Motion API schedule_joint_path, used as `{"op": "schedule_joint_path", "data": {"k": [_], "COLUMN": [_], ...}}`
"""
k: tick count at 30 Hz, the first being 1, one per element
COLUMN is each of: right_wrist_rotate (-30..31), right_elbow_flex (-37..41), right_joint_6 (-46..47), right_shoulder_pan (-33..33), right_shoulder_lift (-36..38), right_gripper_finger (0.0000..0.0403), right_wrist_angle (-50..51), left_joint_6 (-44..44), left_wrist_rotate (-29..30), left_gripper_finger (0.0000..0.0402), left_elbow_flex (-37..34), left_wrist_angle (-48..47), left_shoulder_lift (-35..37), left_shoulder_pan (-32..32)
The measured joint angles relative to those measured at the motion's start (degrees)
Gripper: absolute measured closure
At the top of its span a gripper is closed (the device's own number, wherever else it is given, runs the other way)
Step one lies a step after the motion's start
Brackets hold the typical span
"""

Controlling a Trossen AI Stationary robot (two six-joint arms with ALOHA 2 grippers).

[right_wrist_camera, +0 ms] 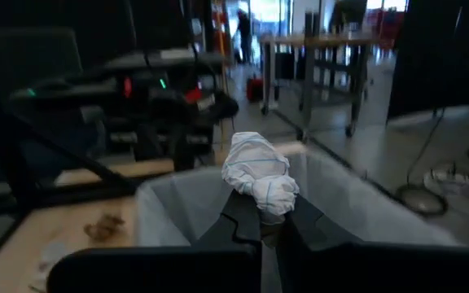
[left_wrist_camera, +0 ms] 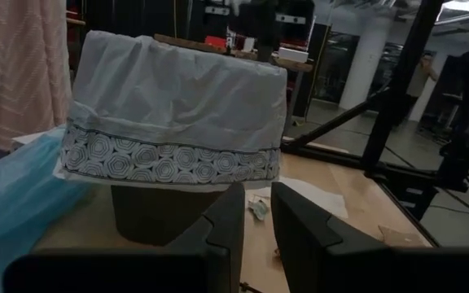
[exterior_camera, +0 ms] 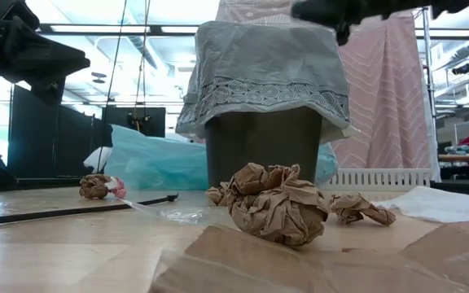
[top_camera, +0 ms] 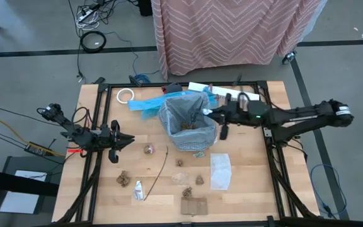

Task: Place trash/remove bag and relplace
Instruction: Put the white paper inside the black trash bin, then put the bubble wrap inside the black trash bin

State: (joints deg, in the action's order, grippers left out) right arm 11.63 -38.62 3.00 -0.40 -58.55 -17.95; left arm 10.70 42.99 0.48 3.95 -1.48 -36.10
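White wad point(right_wrist_camera: 259, 175) pinched in closed right gripper point(right_wrist_camera: 260, 224) over bag point(top_camera: 188, 116); left gripper point(top_camera: 126, 141) slightly parted, empty, apart from bin point(exterior_camera: 263, 146).

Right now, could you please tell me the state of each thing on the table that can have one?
Bin: upright, lined.
Grey bag: open, folded over the bin's rim.
Right pincer: shut on a white wad, above the bin.
Left pincer: slightly open, empty, off the bin's side.
Paper wads: crumpled, on the table.
Blue bag: lying crumpled behind the bin.
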Motion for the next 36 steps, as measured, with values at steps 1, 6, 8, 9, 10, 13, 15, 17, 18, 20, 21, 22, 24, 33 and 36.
{"op": "schedule_joint_path", "data": {"k": [1, 6, 8, 9, 10, 13, 15, 17, 18, 20, 21, 22, 24, 33, 36], "right_wrist_rotate": [-0.7, -0.7, -0.3, -0.3, -0.3, -0.3, -0.2, 0.8, 1.2, 1.3, 1.2, 1.1, 0.2, 5.2, 9.4], "right_elbow_flex": [-0.5, -3.6, -4.6, -5.2, -5.8, -6.7, -7.3, -7.6, -7.8, -7.9, -8.0, -8.1, -8.2, -8.3, -8.3], "right_joint_6": [0.0, -2.0, -2.8, -3.1, -3.2, -4.5, -5.2, -5.7, -6.0, -6.2, -6.1, -6.1, -6.1, -0.8, 10.0], "right_shoulder_pan": [-0.6, -2.4, -2.9, -3.0, -3.2, -3.5, -3.5, -3.4, -3.4, -3.3, -3.3, -3.0, -2.1, 10.7, 16.3], "right_shoulder_lift": [-1.5, -6.6, -8.2, -8.9, -9.4, -11.1, -12.0, -12.2, -12.2, -12.0, -11.6, -10.9, -8.8, 8.2, 11.8], "right_gripper_finger": [0.0397, 0.0371, 0.0348, 0.0336, 0.0324, 0.0281, 0.0252, 0.0220, 0.0205, 0.0176, 0.0162, 0.0150, 0.0131, 0.0131, 0.0138], "right_wrist_angle": [0.3, -0.4, -0.2, -0.3, -0.4, -0.4, -0.2, -0.3, -0.5, -0.2, -0.2, -0.2, 0.0, 20.2, 34.0], "left_joint_6": [0.0, 0.0, 0.0, 0.0, 0.0, 0.0, 0.0, 0.0, 0.0, 0.0, 0.0, 0.0, 0.0, -0.1, -0.1], "left_wrist_rotate": [0.0, 0.0, 0.0, 0.0, 0.0, 0.0, 0.0, 0.0, 0.0, 0.0, 0.0, 0.0, 0.0, -0.1, -0.1], "left_gripper_finger": [0.0329, 0.0329, 0.0329, 0.0329, 0.0329, 0.0329, 0.0329, 0.0329, 0.0329, 0.0329, 0.0329, 0.0329, 0.0329, 0.0329, 0.0329], "left_elbow_flex": [0.0, 0.0, 0.0, 0.0, 0.0, 0.0, 0.0, 0.0, 0.0, 0.0, 0.0, 0.0, 0.0, 0.0, -0.1], "left_wrist_angle": [0.0, 0.0, 0.0, -0.1, -0.1, -0.1, -0.1, -0.1, -0.1, -0.1, -0.1, -0.1, -0.1, -0.2, -0.2], "left_shoulder_lift": [0.0, 0.0, 0.0, 0.0, 0.0, 0.0, 0.0, 0.0, 0.0, 0.0, 0.0, 0.0, 0.0, 0.0, 0.0], "left_shoulder_pan": [0.0, 0.0, 0.0, 0.0, 0.0, 0.0, 0.0, 0.0, 0.0, 0.0, 0.0, 0.0, 0.0, 0.0, 0.0]}}
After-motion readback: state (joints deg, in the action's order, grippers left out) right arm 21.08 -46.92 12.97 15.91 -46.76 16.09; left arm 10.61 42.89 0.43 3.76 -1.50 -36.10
